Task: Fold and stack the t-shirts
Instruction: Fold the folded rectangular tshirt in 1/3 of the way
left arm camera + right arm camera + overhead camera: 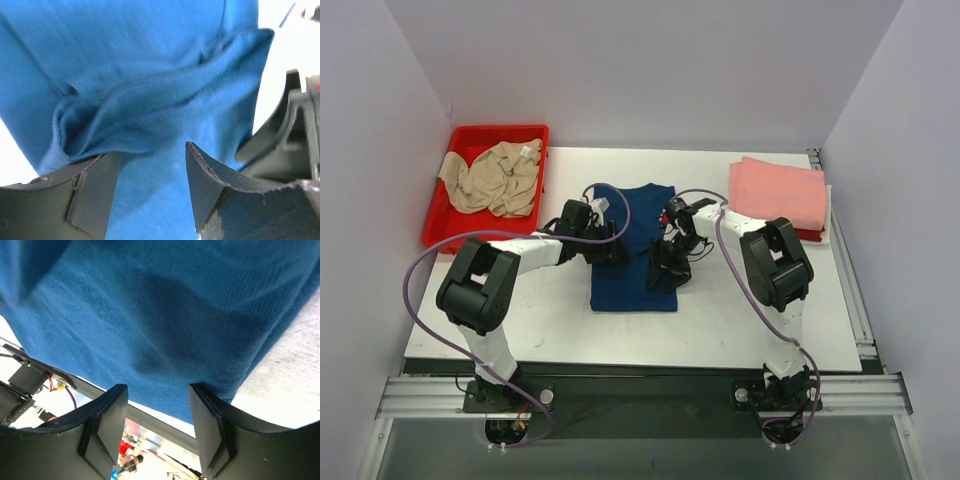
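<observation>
Lying in the middle of the desk (720,320), the navy blue t-shirt (632,275) is folded into a narrow strip that runs from the far side toward the arms. The left fingers (95,195) are at its left edge. They are spread, and a bunched fold of blue cloth rests across their tips, not pinched. The right fingers (107,430) are at the shirt's right edge, also spread. The cloth's edge meets their tips, and the gap between them is bare.

Farther out, a beige t-shirt (492,180) lies crumpled in a red bin (535,135) at the desk's far left corner. At the far right, a folded salmon-pink t-shirt (778,192) sits on a red t-shirt (812,235) – only a sliver of the red shows.
</observation>
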